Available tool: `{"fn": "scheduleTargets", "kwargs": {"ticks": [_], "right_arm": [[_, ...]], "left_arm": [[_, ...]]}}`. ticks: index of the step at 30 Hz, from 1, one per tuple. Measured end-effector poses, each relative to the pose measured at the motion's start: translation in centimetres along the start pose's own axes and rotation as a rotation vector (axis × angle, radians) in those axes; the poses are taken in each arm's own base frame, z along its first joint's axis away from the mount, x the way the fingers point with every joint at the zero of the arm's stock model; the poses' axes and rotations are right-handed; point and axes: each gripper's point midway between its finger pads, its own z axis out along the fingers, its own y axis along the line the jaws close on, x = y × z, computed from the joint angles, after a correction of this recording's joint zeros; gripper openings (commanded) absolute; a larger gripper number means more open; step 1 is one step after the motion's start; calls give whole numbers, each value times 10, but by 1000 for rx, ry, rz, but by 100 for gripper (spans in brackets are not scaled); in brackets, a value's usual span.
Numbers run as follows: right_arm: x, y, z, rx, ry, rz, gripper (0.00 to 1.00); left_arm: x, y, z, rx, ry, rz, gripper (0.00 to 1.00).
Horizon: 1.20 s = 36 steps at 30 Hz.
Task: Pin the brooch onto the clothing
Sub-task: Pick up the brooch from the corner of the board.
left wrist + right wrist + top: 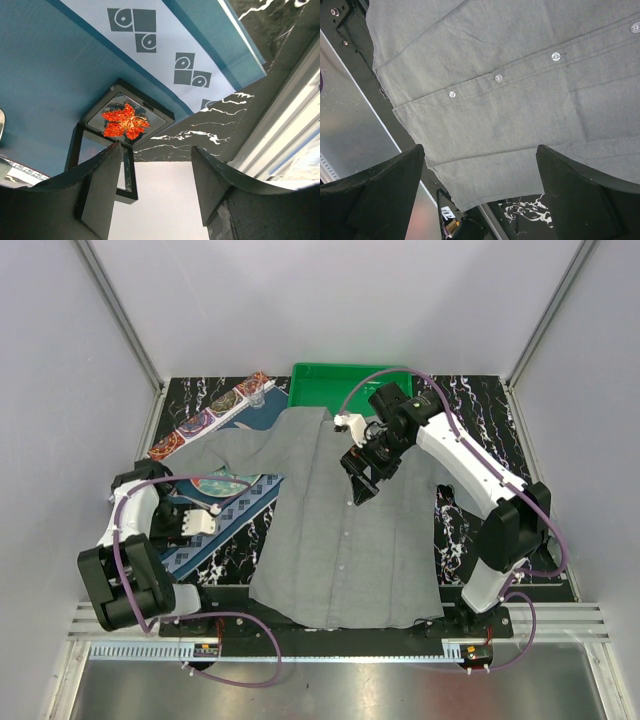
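Observation:
The brooch (125,121) is a small red-orange leaf-like ornament lying in a black square case (162,116) on the blue placemat (55,80). My left gripper (155,187) is open and empty just short of the case, and its left finger (97,192) overlaps the case's hinged frame. In the top view the left gripper (203,519) hides the brooch. The clothing, a grey button-up shirt (345,530), lies flat mid-table. My right gripper (360,486) hovers open and empty above the shirt's chest; its wrist view shows the shirt (510,115) and several pale buttons.
A round red-and-teal plate (217,483) sits on the placemat (240,508) left of the shirt. A green tray (335,386) stands at the back, with a small glass (258,397) and a patterned strip (200,425) at back left. The enclosure walls stand close on both sides.

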Motion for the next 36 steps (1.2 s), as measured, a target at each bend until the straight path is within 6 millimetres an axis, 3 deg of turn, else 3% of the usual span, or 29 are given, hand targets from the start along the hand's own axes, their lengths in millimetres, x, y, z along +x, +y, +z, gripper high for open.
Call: {"fn": "scheduleTargets", "kwargs": {"ticks": [7,19,30,36], "right_arm": [[1,-1,1,-6,13,10,100],[4,0,0,-11,22,21,100],[5,6,0,-37,26,36,100],[8,7,-1,-41,37,50,100]], "left_arm": [[9,9,13,31,9,90,62],[22,17,20,9,9,81,64],[21,35,24,-57,-14,77,64],[19,34,36,-54,-22,77,64]]}}
